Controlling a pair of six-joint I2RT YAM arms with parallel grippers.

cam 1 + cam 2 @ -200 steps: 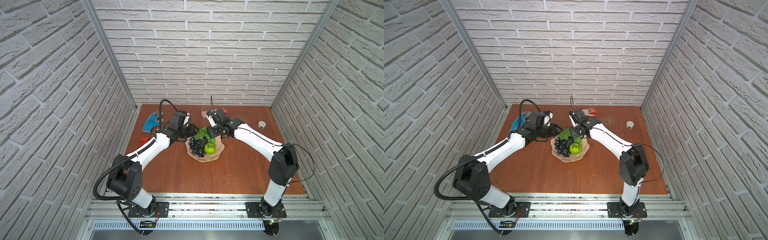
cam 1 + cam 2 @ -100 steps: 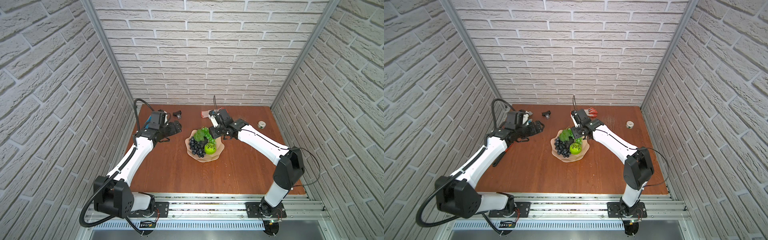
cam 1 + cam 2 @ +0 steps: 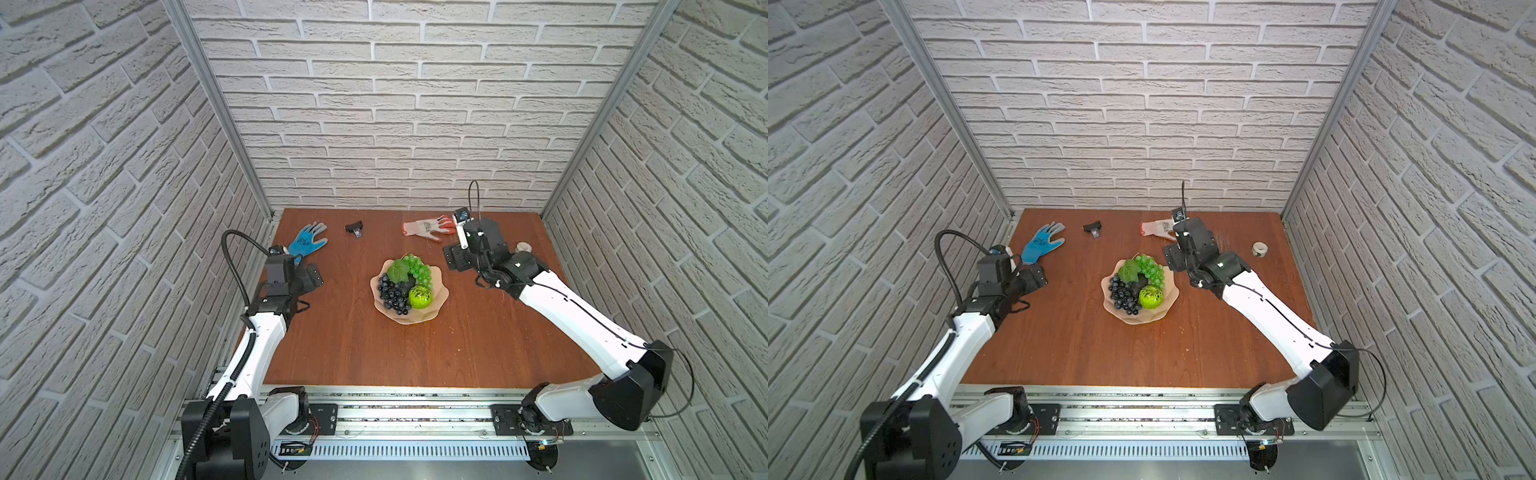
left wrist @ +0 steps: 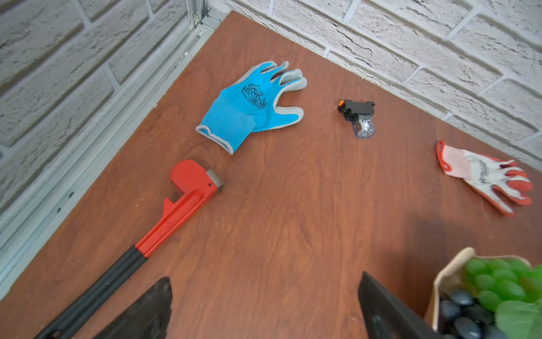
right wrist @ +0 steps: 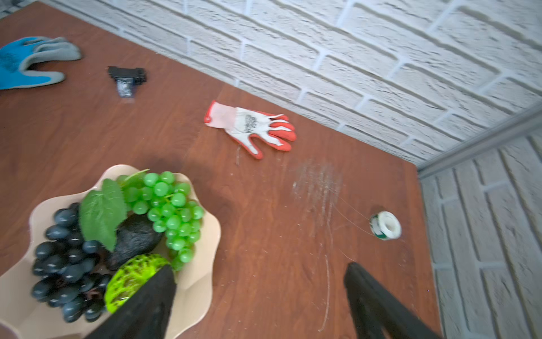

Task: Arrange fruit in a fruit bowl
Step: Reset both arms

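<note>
Left gripper (image 4: 265, 277): out by the table's (image 3: 374, 353) left side, jaws spread wide and empty. The pipe wrench (image 4: 190, 187) and blue glove (image 3: 307, 243) nearby are clutter, not fruit.

Centre: the fruit bowl (image 3: 415, 316) carries everything.
- dark grape bunch (image 3: 392, 293)
- green grape bunch (image 3: 419, 268)
- avocado-like piece (image 5: 135, 234) wedged between the bunches
- bright green round fruit (image 3: 420, 297)

Right gripper (image 5: 260, 267): near the bowl, also spread and empty. The arrangement looks finished.

Bowl (image 3: 438, 293) sits mid-table (image 3: 374, 353), all the fruit in it: grape bunch (image 3: 419, 270) at the back, second bunch (image 3: 392, 295) front-left, round fruit (image 3: 420, 297) front-right, avocado (image 5: 135, 237) in between. Behind, in a row: left glove (image 3: 308, 241), relay (image 3: 354, 228), right glove (image 3: 426, 228). Tape roll (image 3: 1259, 249) far right, wrench (image 4: 176, 211) by the left edge.
</note>
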